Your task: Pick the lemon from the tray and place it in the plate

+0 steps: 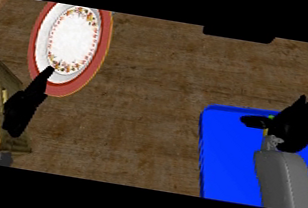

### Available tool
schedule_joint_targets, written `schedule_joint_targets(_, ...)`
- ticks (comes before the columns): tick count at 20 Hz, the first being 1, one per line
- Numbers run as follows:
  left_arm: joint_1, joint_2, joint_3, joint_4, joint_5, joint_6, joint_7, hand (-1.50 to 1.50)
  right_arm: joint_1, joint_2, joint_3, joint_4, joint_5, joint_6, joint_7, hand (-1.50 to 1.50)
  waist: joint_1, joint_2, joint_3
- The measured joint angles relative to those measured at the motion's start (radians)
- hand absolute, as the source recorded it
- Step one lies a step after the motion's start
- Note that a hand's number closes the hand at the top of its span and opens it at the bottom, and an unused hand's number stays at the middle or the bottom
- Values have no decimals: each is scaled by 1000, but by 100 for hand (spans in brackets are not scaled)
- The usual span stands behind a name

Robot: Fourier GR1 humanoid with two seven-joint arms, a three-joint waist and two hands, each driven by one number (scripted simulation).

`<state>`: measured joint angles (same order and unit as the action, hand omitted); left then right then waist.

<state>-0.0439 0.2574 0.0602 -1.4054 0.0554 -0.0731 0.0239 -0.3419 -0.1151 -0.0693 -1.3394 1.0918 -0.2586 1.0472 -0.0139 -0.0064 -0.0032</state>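
The right robot hand (293,129) is held over the blue tray (227,158), its fingers curled over the lemon (269,115), barely seen beneath as a yellow-green sliver, which is judged light, firm, smooth-skinned and best taken round its middle.

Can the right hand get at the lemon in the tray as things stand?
Probably yes: the right hand is already over the blue tray, and the lemon shows only as a sliver at its fingers. Nothing seems to block it.
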Motion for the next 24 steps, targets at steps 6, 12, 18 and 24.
schedule_joint_targets(6,12,-37,6,16,-41,-10,-32,0,21,4,-14,-50,5,124,44,-150,8,4,1)
schedule_joint_targets(12,3,-51,29,18,-53,-35,-26,0,37,6,-57,-6,-10,143,16,-150,14,6,2)
schedule_joint_targets(18,7,-67,46,10,-72,-50,-25,0,7,-25,-112,100,-19,149,-10,-150,18,7,3)
schedule_joint_targets(24,-12,-83,61,13,-97,-62,-18,0,7,-33,-143,174,-19,122,-37,150,17,4,-1)
